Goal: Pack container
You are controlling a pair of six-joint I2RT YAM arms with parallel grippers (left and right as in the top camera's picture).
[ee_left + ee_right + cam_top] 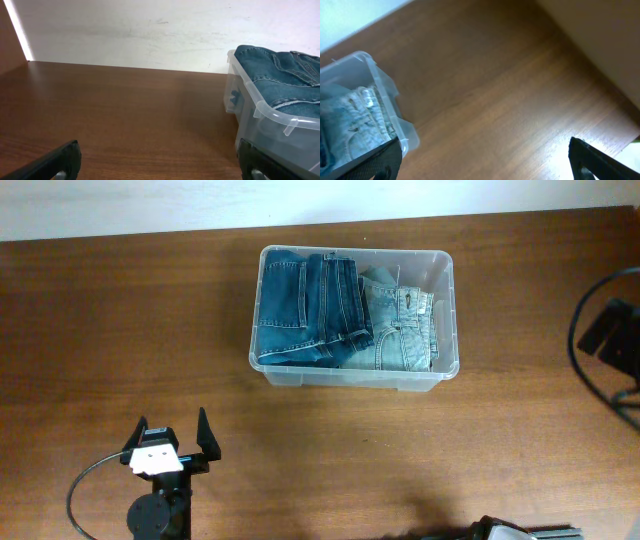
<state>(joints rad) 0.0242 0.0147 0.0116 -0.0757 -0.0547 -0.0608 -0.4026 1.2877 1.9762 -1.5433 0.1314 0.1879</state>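
The clear plastic container (447, 300) stands at the back middle of the table. Inside lie folded dark blue jeans (305, 305) on the left and light blue jeans (395, 330) on the right. The container's label is hidden under the jeans. My left gripper (172, 436) is open and empty near the front left, well short of the container (260, 115). In the left wrist view the dark jeans (280, 75) show above the rim. My right gripper (485, 160) is open and empty over bare table, beside the container's corner (385, 100) with the light jeans (355, 120).
The wooden table (120, 330) meets a white wall at the back. My right gripper with its cable shows at the right edge. The right arm's base (505, 532) shows at the bottom edge.
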